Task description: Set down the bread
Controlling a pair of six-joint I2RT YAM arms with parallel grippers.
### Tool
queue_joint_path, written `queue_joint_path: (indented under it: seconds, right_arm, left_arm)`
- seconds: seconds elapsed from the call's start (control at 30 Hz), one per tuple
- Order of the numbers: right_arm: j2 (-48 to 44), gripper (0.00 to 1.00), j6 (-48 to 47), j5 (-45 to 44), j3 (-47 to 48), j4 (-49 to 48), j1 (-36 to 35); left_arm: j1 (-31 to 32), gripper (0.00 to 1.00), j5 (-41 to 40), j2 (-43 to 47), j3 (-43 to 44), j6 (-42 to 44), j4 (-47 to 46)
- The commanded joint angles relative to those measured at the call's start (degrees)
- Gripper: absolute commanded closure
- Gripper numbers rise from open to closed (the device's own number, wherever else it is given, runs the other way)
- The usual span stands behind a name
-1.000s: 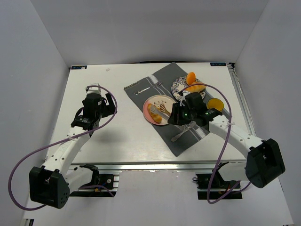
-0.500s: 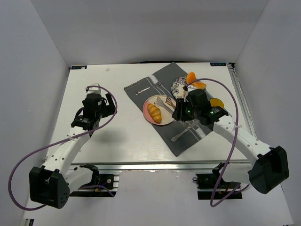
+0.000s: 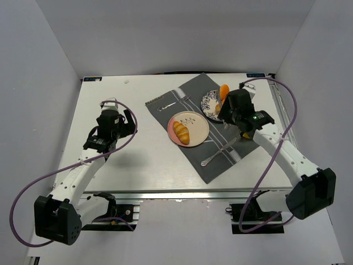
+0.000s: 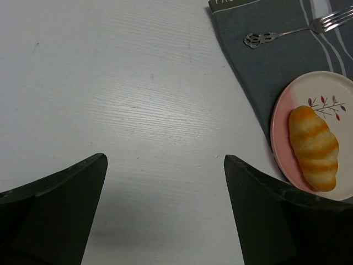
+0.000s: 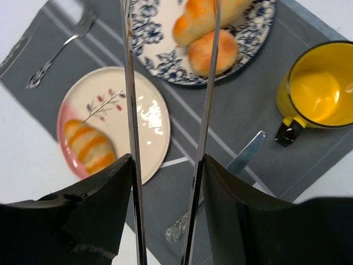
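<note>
Zero haste: treat bread (image 3: 181,132) on plate (image 3: 198,123), centre of top view, as likely light, soft, easily crushed, take it gently across its plump middle, noting right claw (image 5: 167,165) pinching tongs (image 5: 128,83) with blades parted and empty, left claw (image 4: 164,159) spread, empty, over worktop (image 4: 138,83) at left.

Table: we see a white table (image 3: 149,157) with a faint wood grain.
Walls: we see a plain grey back wall (image 3: 176,33), left wall (image 3: 33,110) and right wall (image 3: 325,83) enclosing it.
Near edge: an aluminium rail (image 3: 176,194).
Light: even, with soft shadows.
</note>
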State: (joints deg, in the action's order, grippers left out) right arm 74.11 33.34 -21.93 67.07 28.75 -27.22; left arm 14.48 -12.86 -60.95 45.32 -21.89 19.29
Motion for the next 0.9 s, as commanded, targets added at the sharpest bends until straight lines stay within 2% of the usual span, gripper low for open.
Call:
queue_joint_path:
  seconds: [0.0,0.37,0.67,0.87]
  right_arm:
    - [3.92,0.43,6.64,-6.27,5.34,1.04,0.77]
    - [16.67,0.44,0.60,-5.76,17.21,0.26,2.08]
    - [22.21,0.42,-8.55,5.66,20.73,-1.42,7.09]
    - [25.47,0.41,-15.23,7.52,22.40,-1.50,9.29]
  left_arm:
    - [0.29,0.02,1.35,2.41,-1.02,-0.96,-1.09]
    - [0.29,0.02,3.37,3.64,-1.73,-1.23,-0.83]
    - [0.20,0.02,3.02,3.47,-1.73,0.00,-0.13]
    - [0.29,0.02,2.58,2.85,-1.38,0.18,-0.30]
